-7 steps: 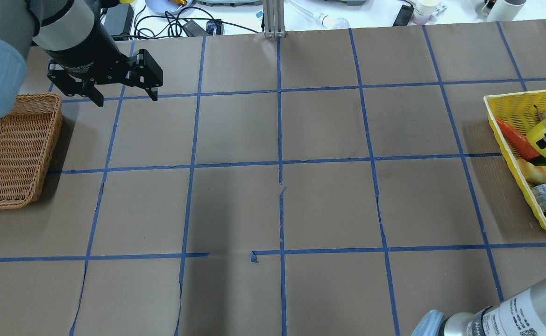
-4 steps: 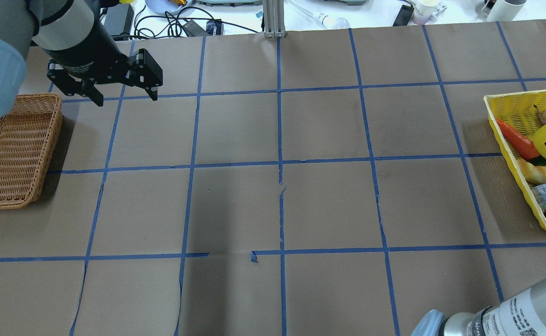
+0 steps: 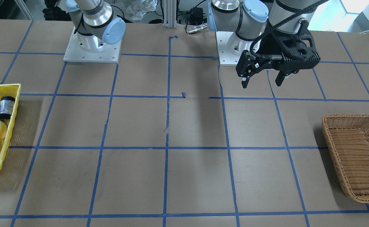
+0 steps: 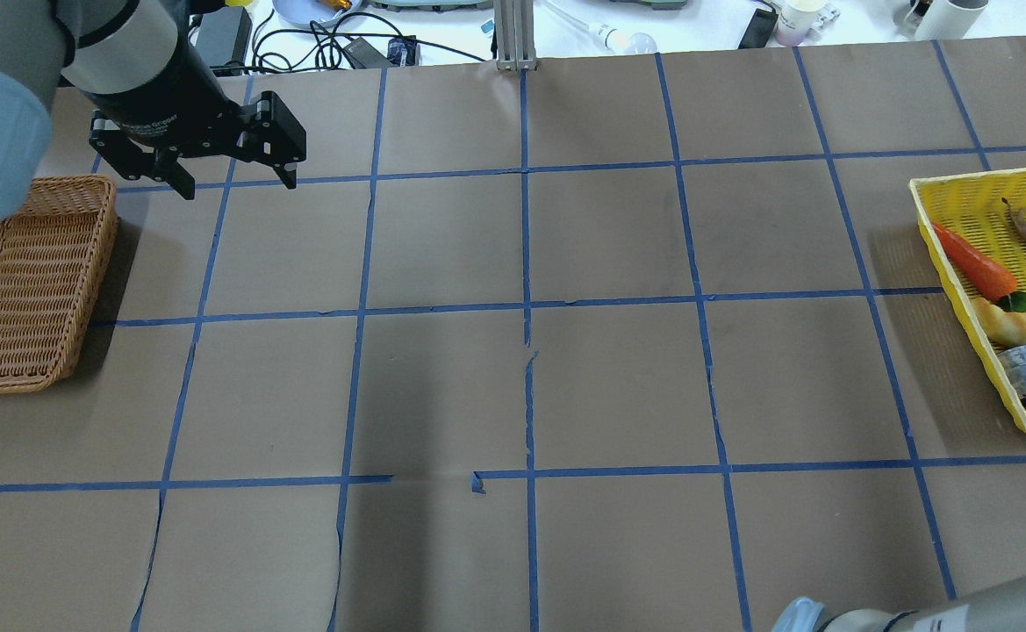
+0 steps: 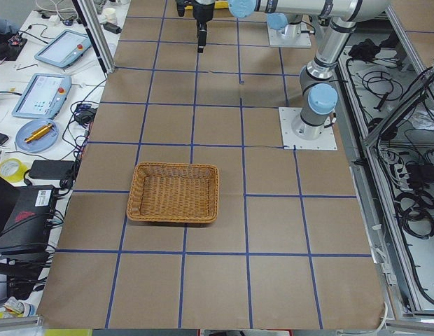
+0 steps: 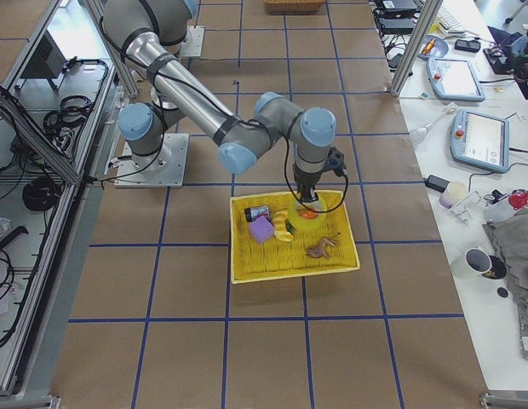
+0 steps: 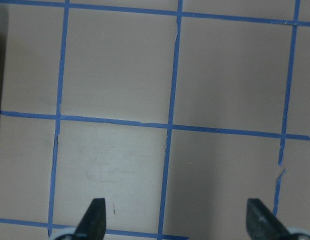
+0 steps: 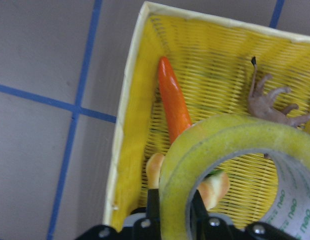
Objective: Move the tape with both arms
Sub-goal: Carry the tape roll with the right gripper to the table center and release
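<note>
Tape [image 8: 220,134] pinched in right end effector [image 8: 174,201] over yellow basket [image 8: 131,125] at table's right edge; left end effector [image 4: 238,186] wide open, empty, near wicker basket [image 4: 21,281].

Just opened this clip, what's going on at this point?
The right gripper is shut on the wall of the yellow tape roll and holds it over the yellow basket. The left gripper hangs open and empty above the table, apart from the wicker basket. No handover yet.
</note>
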